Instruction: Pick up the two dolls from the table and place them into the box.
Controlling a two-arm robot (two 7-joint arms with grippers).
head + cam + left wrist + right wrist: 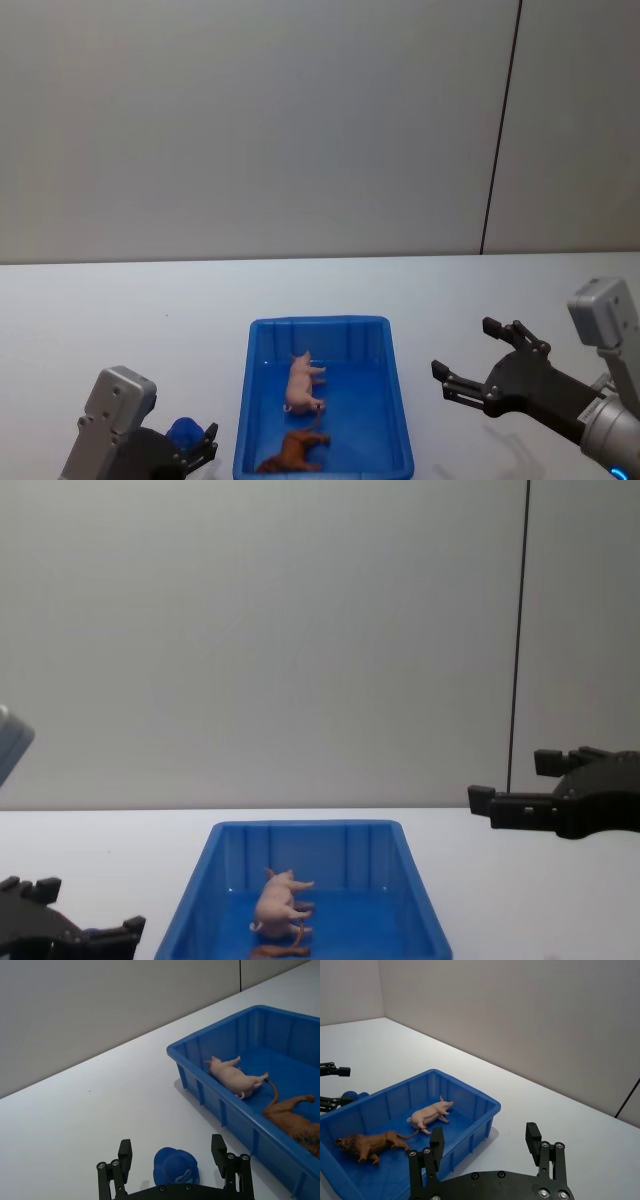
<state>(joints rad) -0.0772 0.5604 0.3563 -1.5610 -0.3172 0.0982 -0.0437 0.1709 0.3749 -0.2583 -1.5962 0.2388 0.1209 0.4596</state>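
The pink pig (303,383) and the brown lion (293,452) lay inside the blue box (391,400) on the white bench (120,320). A blue figure (175,1166) sat just left of the box — between the left gripper's (176,1161) open jaws. The right gripper (478,366) hovered right of the box, jaws spread and empty.

The left gripper (172,1160) is low over the white table (90,1125) with its black fingers (125,1152) spread apart. A small rounded blue toy figure (176,1166) sits on the table between them; contact with either finger cannot be confirmed. Just beside it stands a large bright blue rectangular plastic bin (235,1115) with ribbed walls. Inside the bin a pale pink toy pig (232,1076) lies on its side, with a reddish-brown toy animal (297,1120) near it, thin tail towards the pig.
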